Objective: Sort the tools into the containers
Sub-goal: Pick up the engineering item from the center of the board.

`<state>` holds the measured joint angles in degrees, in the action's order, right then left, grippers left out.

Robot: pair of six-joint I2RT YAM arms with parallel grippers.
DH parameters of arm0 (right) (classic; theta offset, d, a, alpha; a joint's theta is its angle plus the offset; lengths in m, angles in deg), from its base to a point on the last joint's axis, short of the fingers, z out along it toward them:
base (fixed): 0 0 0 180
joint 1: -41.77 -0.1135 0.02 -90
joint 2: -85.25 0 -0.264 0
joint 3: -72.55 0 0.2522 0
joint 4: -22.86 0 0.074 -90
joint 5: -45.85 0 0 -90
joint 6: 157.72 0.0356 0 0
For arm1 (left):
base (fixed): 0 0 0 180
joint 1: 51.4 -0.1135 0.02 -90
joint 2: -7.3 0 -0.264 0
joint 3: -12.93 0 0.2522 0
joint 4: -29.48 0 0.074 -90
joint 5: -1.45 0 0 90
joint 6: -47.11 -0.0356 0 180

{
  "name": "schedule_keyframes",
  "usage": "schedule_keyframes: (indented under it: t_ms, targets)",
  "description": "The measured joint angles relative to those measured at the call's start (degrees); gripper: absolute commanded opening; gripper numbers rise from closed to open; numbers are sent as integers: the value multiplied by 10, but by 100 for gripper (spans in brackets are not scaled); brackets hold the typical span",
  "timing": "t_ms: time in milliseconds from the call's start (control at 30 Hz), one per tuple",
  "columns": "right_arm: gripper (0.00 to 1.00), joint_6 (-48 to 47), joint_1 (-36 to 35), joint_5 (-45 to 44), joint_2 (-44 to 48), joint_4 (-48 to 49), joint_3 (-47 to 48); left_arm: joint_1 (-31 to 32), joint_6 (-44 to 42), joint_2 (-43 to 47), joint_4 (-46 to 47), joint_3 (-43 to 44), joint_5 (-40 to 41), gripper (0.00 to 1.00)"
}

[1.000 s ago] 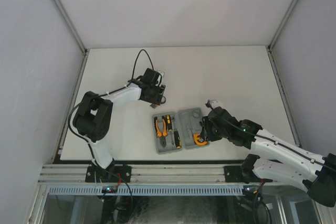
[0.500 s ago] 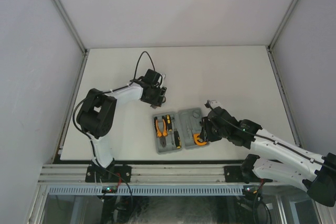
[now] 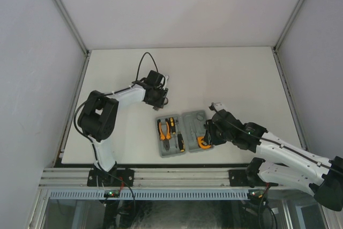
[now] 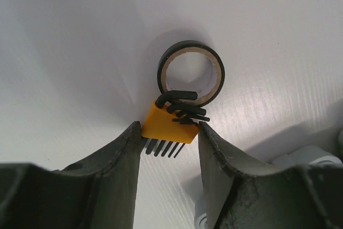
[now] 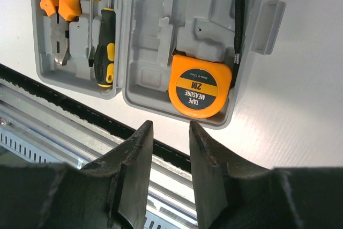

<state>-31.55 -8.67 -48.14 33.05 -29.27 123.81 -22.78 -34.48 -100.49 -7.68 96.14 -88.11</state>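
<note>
The orange-and-black hex-key set (image 4: 170,124) lies on the white table against a black tape roll (image 4: 191,72). My left gripper (image 4: 170,130) is shut on the set's orange holder, one finger on each side; in the top view this gripper (image 3: 159,98) hides the set. The grey case (image 5: 155,36) lies open, with orange-handled pliers (image 5: 59,4) and two yellow-and-black screwdrivers (image 5: 104,41) in its left half and the orange tape measure (image 5: 199,86) in its right half. My right gripper (image 5: 170,124) hangs open and empty above the case's right edge.
The table's front edge and the metal rail (image 5: 53,111) run just below the case. A pale grey part (image 4: 308,156) shows at the lower right of the left wrist view. The enclosure's walls (image 3: 32,79) stand on both sides and behind.
My left gripper's fingers have closed in onto the hex-key set's holder, and the left arm has shifted slightly. The right arm has not moved.
</note>
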Motion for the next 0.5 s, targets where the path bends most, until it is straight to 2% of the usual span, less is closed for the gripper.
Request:
schedule_keyframes:
  t_ms: [267, 500]
  targets:
    - [33, 9, -4, -19, 28, -7, 0, 6, 6, 56, -3, -2, -4, 44]
    - [33, 21, -4, -44, 56, -19, 0, 54, 15, 123, -10, -2, 17, 42]
